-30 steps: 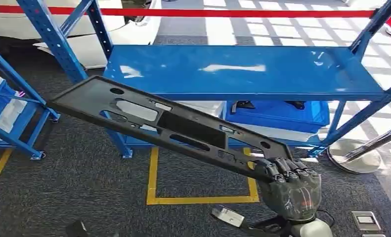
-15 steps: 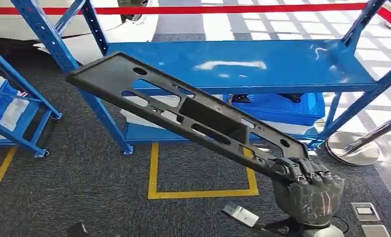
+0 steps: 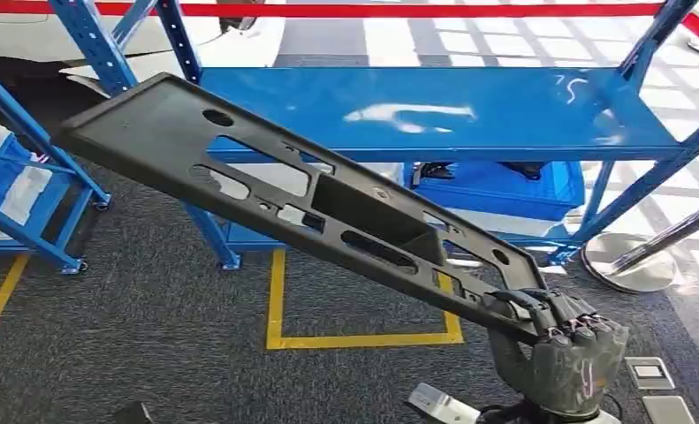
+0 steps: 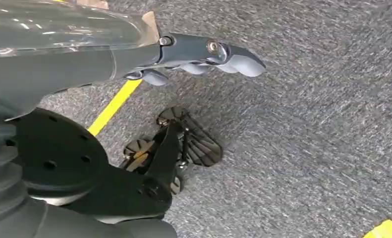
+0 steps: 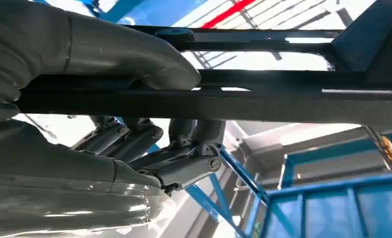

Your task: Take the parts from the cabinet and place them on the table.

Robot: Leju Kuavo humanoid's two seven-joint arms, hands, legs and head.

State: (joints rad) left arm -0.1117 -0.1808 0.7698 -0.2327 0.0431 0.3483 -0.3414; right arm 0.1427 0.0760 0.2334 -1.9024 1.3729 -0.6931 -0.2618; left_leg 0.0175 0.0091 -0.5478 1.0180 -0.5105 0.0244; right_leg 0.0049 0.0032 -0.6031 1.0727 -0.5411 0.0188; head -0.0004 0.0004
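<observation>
The right hand (image 3: 562,353) held a long black panel (image 3: 301,199) by one end, fingers (image 3: 540,309) curled over the top edge and the thumb (image 5: 134,54) pressed along the opposite face, as the right wrist view showed. From that grip the panel ran up and away to the robot's left, tilted, its far end raised in front of the top shelf (image 3: 434,110) of the blue rack (image 3: 98,53) and just beside the rack's left upright. The left hand (image 4: 203,54) hung low over the grey carpet (image 4: 308,124), holding nothing, its fingers only loosely curled. The panel looked to be out of the cabinet and in carriage, with the set-down still to come, and no table could be made out. The main risk seemed to be leverage: almost the whole length stood out beyond a single grip at one end, so any quick turn or stop would likely twist the panel in the fingers and let it sag or slide free. The far end was also close to the upright and the shelf edge, and a swing toward them could knock it and wrench the grip loose. Whether the panel touched the shelf could not be told. Bringing the left hand under the middle would probably steady it.
</observation>
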